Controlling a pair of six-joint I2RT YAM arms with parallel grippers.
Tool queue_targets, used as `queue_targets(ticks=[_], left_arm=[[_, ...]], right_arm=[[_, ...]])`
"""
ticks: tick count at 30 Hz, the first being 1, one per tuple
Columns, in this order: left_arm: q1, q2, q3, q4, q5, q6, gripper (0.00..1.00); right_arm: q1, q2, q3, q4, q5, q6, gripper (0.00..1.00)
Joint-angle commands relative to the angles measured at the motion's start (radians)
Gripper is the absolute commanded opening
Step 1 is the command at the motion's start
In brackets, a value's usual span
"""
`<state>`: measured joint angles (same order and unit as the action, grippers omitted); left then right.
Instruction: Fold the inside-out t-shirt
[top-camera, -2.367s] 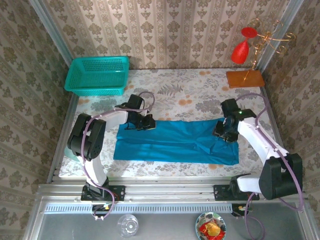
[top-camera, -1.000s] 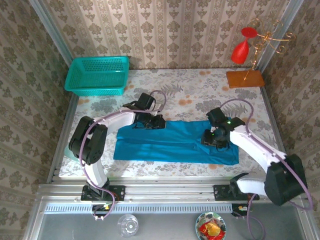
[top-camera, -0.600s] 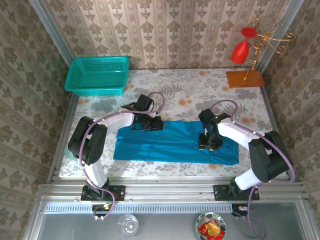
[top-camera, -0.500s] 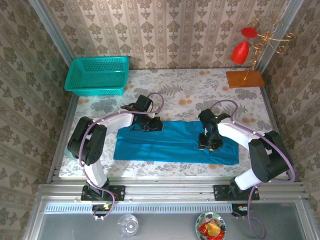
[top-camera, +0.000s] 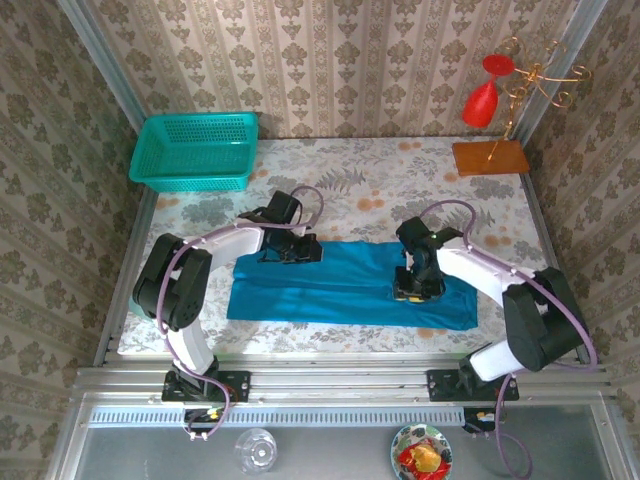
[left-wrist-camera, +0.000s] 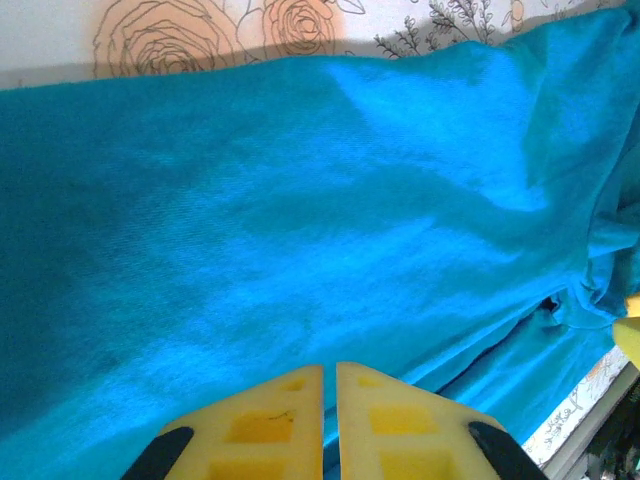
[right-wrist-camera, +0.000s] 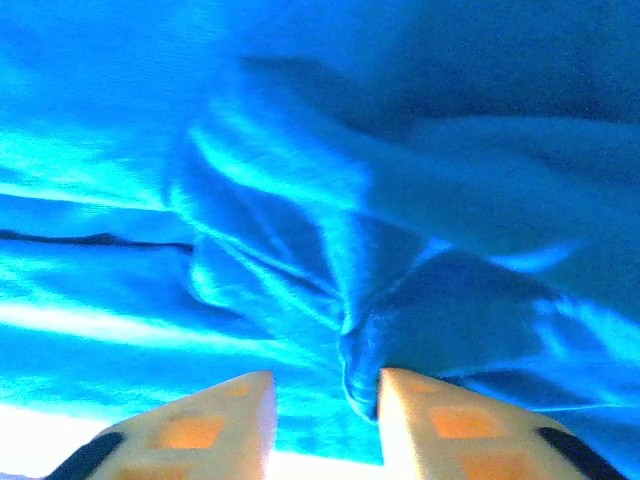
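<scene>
Workpiece: inside-out t-shirt, strip on table. State: left gripper closed over cloth, well in from far edge, pinch unconfirmed; right gripper jaws apart astride fabric ridge. Risk: shallow bite slips, fold skews

At centre of the table, the inside-out t-shirt, laid flat from left to right, nearer the front edge than the back wall. Over it, well in from its rear edge, left of middle, the left gripper; on its right half, the right gripper, tips down on the cloth, a raised fold between its fingers. In the far left corner, behind the shirt and well apart from it, a mesh basket. In the far right corner, a stand with a stemmed glass hanging above its base. In front of the table, beyond the arm bases, a drinking glass at left and a bowl at right.
</scene>
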<state>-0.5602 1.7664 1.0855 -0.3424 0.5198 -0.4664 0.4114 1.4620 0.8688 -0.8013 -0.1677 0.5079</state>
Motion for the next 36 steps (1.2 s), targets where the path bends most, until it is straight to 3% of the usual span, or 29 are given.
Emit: queue_targets(ticks=[1,8,15,19,29,36], left_arm=[[0.015,-0.031,-0.016,0.012,0.006,0.005,0.13],[0.019,-0.021,-0.018,0.012,0.012,0.008,0.13],[0.019,-0.012,-0.009,0.013,0.018,0.010,0.13],[0.019,-0.012,-0.006,0.012,0.019,0.009,0.13],[0.022,-0.028,-0.016,0.000,0.012,0.012,0.13],[0.023,-0.031,-0.020,0.007,0.011,0.007,0.13]], right_arm=[[0.017,-0.056,-0.003,0.009,-0.072,0.029,0.28],[0.060,-0.057,-0.052,0.028,-0.110,0.068,0.22],[0.072,-0.053,0.053,-0.132,0.216,0.037,0.25],[0.047,0.039,0.091,-0.143,0.264,-0.028,0.30],[0.044,0.173,0.146,-0.146,0.226,-0.165,0.34],[0.063,0.144,0.156,-0.199,0.194,-0.149,0.23]])
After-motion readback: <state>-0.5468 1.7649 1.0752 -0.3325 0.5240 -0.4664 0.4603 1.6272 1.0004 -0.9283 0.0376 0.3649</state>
